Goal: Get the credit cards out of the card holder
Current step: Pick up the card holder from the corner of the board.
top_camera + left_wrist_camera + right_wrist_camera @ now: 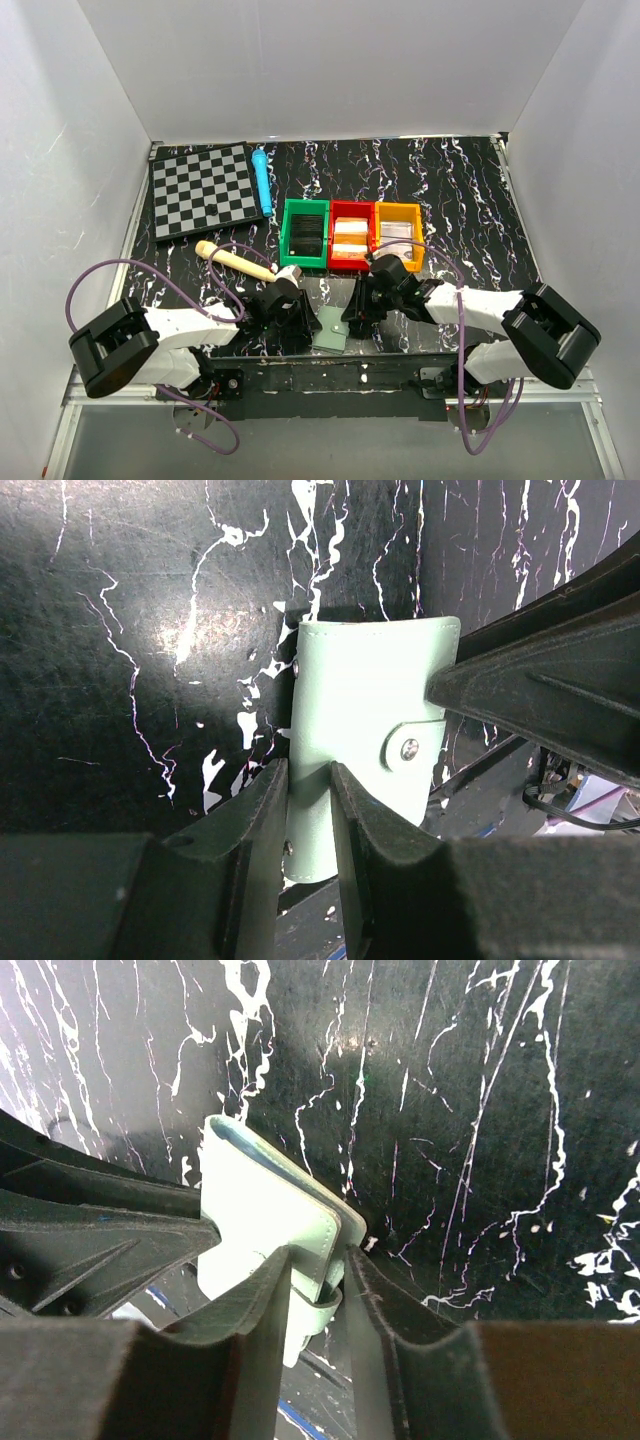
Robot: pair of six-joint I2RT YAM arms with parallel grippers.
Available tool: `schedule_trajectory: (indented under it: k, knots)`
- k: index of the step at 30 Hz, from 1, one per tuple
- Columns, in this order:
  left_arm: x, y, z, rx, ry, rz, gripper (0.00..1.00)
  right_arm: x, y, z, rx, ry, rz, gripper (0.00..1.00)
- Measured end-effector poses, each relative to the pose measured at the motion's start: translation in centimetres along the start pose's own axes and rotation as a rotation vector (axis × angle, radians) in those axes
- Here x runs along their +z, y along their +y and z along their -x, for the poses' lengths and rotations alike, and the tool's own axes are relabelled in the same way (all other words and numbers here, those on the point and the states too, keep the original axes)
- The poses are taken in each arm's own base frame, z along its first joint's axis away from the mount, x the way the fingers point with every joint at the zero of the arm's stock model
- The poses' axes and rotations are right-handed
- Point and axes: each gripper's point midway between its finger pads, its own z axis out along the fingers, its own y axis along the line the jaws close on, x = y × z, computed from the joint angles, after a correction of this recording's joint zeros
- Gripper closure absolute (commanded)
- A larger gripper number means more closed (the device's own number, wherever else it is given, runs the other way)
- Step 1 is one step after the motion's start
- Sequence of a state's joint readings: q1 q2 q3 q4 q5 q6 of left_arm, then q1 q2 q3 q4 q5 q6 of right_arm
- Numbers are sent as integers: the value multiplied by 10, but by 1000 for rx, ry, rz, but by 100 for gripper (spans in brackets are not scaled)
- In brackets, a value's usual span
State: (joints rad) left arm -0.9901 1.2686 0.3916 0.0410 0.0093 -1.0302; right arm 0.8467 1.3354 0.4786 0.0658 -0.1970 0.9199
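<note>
Zero cards out; card holder (370, 710) folded shut, clamped between left gripper (308, 775) fingers. Right gripper (320, 1260) fingers straddle its tab edge; clamping unclear.

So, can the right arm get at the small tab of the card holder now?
Probably yes: the right gripper has its fingers on either side of the tab, at that edge of the card holder. The left gripper grips another edge, clear of it.

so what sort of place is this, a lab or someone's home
Probably a robot lab cell: white walls box in a black marbled table, a left arm and right arm sit at its near edge, with props like a chessboard and coloured bins.
</note>
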Motion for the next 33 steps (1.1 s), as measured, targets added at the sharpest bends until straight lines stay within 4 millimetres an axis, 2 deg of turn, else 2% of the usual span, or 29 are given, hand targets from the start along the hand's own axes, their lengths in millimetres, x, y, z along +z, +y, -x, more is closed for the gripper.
schedule_trajectory:
  k: [4,8,9,16,21,27,33]
  knots:
    - [0,0,0,2,0,-1,76,1,-1,2,1,-5,-1,77]
    - [0,0,0,2,0,-1,76,1,1,4,0,-14,7,97]
    - [0,0,0,2,0,-1,75,2,1,5,1,-17,8,99]
    - [-2,0,0,1,-10,-20,66,0,6,7,0,-26,27,99]
    - [-10,3,-1,0,-44,-62,62,-11,20,10,-17,-43,84,99]
    - [-27,6,5,-9,-154,-170,43,-24,31,9,-41,-47,127,99]
    - [-45,-5,23,-25,-283,-285,34,-34,26,-1,-66,-9,109,99]
